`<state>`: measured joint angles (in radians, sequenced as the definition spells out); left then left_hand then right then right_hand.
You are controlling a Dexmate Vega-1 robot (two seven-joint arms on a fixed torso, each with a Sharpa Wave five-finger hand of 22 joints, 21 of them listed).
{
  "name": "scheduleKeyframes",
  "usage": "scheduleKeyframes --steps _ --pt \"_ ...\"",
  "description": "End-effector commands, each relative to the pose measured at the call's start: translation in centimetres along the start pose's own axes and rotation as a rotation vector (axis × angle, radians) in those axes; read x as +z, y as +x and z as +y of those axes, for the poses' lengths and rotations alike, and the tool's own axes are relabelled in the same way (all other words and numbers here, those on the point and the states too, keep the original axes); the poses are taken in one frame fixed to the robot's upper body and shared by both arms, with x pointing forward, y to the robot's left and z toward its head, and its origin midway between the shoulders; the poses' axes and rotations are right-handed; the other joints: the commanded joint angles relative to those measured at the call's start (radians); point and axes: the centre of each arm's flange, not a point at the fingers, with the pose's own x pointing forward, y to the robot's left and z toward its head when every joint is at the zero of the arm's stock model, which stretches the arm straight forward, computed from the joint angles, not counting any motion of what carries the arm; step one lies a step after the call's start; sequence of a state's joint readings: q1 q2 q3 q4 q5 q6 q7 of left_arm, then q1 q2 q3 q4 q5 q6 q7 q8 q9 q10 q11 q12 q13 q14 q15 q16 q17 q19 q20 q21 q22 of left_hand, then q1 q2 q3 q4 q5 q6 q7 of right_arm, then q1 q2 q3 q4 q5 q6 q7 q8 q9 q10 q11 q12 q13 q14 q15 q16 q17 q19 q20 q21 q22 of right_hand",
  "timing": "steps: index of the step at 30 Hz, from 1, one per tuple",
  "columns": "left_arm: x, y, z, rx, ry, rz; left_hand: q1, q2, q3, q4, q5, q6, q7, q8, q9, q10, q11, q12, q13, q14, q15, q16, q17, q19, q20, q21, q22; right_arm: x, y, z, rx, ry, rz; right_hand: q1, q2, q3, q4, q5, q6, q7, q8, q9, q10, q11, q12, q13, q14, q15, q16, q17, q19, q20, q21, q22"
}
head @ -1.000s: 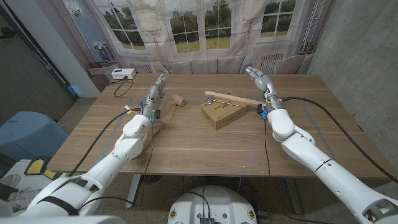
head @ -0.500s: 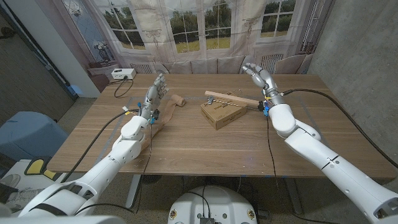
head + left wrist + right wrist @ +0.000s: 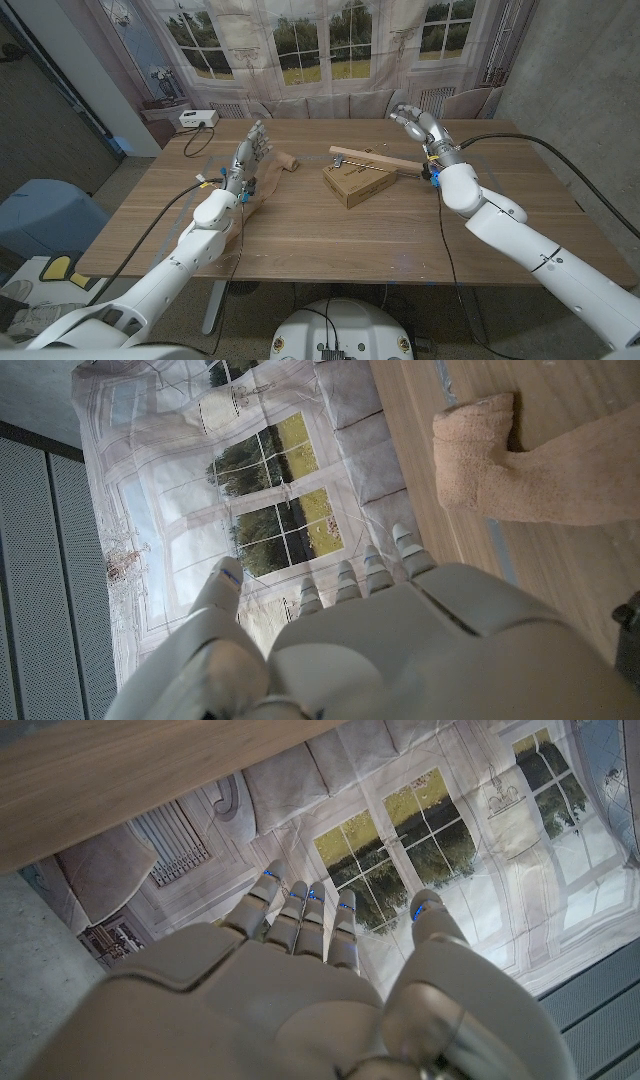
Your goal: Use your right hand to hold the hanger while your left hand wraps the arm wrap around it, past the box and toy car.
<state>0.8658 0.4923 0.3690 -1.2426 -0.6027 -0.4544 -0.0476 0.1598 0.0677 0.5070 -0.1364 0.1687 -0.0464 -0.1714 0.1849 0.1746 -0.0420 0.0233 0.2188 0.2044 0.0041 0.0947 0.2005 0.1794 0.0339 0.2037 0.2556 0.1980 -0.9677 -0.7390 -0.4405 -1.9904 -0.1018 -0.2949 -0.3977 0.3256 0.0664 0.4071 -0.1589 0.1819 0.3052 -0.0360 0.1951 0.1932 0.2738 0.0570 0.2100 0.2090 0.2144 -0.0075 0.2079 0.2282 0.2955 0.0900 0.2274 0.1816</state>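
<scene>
Left hand (image 3: 249,155) raised, fingers apart, empty, just beside tan arm wrap (image 3: 270,172) on the bench (image 3: 330,235). Hanger (image 3: 375,160) lying across box (image 3: 357,180). Right hand (image 3: 418,125) open above its end. Seemingly the start; next, grasp the hanger.

Fuzzy cloth arm wrap (image 3: 540,455), wooden hanger (image 3: 375,159), cardboard box (image 3: 357,181).

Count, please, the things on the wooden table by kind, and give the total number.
Wooden hanger: 1
Cardboard box: 1
Tan arm wrap: 1
White device with cable: 1
Total: 4
</scene>
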Motion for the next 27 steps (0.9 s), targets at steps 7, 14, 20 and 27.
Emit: scheduleKeyframes --steps 7,14,20,27 --pt "0.59 -1.24 -0.01 0.008 0.004 0.007 -0.01 0.0 0.002 0.005 0.003 0.017 0.007 0.006 0.002 0.015 0.012 0.007 0.0 0.021 0.01 0.011 0.006 0.019 0.007 0.007 0.003 0.42 -0.37 -0.12 0.08 -0.22 0.093 0.04 0.017 0.027 -0.006 0.014 0.031 0.006 0.014 0.002 0.034 0.001 0.011 0.002 0.03 -0.008 0.015 -0.008 0.027 -0.002 0.004 0.001" --pt "0.57 -1.16 -0.15 0.001 0.007 0.011 -0.01 0.001 0.003 0.005 0.003 0.019 0.01 0.006 0.003 0.019 0.015 0.008 0.0 0.026 0.012 0.011 0.006 0.024 0.008 0.009 0.004 0.63 -0.12 0.11 0.107 -0.286 0.121 0.057 0.027 0.035 -0.009 0.017 0.04 0.007 0.015 0.002 0.042 -0.002 0.012 0.002 0.044 -0.012 0.019 -0.012 0.038 -0.001 0.006 0.001" --pt "0.35 -1.04 -0.25 -0.004 0.004 0.014 -0.011 0.002 0.003 0.005 0.003 0.021 0.012 0.006 0.003 0.02 0.017 0.009 0.0 0.03 0.012 0.011 0.007 0.029 0.009 0.011 0.004 0.66 0.03 0.39 0.131 -0.346 0.155 0.062 0.028 0.037 -0.009 0.017 0.044 0.01 0.016 0.002 0.048 -0.001 0.013 0.002 0.045 -0.013 0.018 -0.014 0.04 -0.001 0.006 0.001" --pt "0.23 -0.91 -0.31 -0.006 0.002 0.014 -0.011 0.002 0.003 0.005 0.003 0.022 0.013 0.006 0.003 0.021 0.018 0.009 0.0 0.033 0.013 0.011 0.007 0.032 0.01 0.011 0.005 0.52 0.21 0.56 0.151 -0.403 0.192 0.068 0.03 0.039 -0.01 0.018 0.044 0.01 0.015 0.002 0.049 -0.004 0.013 0.002 0.049 -0.015 0.019 -0.015 0.044 -0.003 0.006 0.001"
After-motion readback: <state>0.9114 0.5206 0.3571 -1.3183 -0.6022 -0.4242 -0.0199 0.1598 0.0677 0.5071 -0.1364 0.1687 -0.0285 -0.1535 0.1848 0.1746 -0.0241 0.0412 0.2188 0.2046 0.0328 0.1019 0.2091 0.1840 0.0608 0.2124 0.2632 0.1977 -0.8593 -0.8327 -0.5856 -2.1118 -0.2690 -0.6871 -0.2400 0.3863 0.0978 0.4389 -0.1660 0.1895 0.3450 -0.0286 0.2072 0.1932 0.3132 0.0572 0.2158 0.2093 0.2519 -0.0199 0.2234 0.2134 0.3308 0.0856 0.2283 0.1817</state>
